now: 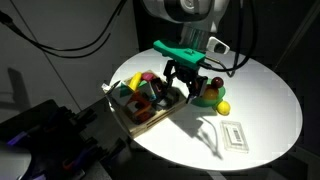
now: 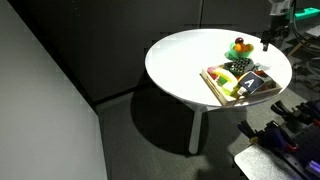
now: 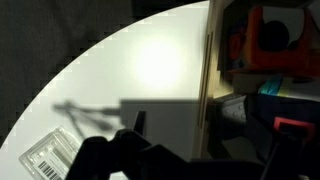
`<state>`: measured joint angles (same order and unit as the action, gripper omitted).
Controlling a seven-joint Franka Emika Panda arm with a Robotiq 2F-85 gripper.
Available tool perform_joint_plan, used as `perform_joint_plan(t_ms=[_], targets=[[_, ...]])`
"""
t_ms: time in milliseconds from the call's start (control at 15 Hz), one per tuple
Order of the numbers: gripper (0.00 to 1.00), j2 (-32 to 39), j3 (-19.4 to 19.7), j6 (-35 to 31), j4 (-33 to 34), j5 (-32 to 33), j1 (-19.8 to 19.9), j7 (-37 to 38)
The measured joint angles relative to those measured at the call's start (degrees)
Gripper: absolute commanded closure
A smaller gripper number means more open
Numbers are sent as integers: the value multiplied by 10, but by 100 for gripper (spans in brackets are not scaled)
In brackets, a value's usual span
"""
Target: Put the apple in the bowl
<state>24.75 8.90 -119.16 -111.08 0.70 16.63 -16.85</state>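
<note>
Hovering well above the table between the wooden tray [image 1: 135, 115] and the green bowl [image 1: 209, 100], my pincer [image 1: 186, 84] has its fingers apart, with nothing between them as far as I can see. The apple [image 1: 203, 85] is a small dark red spot at the bowl's rim, just beside me; if it lies fully inside, I cannot tell. I judge the step is moving with an open, empty pincer; next I must confirm the apple's place from above.

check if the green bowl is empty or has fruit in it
Not empty: round fruit sits piled in the bowl in both exterior views.
</note>
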Motion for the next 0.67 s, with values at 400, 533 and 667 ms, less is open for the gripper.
perform_joint_plan(t_ms=[400,533,667], targets=[[0,-41,5,-9,-49,4,-12,23],[0,-54,5,-18,-66,8,-17,32],[0,-68,5,-33,-85,12,-21,38]])
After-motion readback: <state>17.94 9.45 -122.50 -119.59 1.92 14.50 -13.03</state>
